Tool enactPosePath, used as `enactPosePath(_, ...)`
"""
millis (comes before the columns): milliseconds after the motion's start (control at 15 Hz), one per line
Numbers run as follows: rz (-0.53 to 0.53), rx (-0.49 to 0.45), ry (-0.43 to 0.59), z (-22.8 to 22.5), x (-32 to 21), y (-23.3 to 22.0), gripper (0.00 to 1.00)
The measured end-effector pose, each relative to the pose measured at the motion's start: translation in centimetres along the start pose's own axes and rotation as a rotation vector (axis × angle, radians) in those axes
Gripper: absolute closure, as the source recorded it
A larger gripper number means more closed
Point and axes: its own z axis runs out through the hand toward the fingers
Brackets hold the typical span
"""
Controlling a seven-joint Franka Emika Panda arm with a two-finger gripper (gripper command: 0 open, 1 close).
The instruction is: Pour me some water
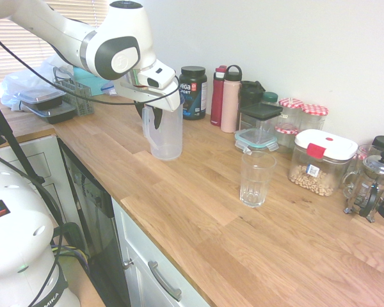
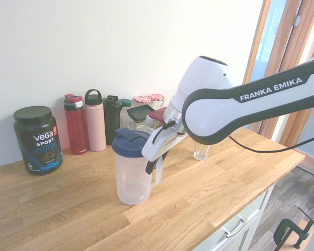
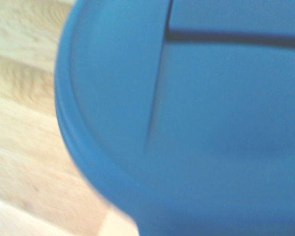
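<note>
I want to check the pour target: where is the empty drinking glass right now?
In the first exterior view the drinking glass stands upright on the wooden counter, right of the blue-lidded jug, just in front of the small teal-lidded container.

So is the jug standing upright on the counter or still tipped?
Upright. The jug stands with its base flat on the counter, walls vertical, blue lid level on top. The drinking glass looks empty.
</note>
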Motion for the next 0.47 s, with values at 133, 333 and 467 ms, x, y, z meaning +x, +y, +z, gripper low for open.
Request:
enactPosePath(133,-0.029,-0.053,-0.002,-0.1,-1.4,1.0,0.00)
enactPosePath(333,-0.067,-0.103,-0.022,-2.8,-4.8,2.4,0.00)
enactPosePath(467,-0.051,-0.154,-0.035,-5.3,-6.3,4.3,0.00)
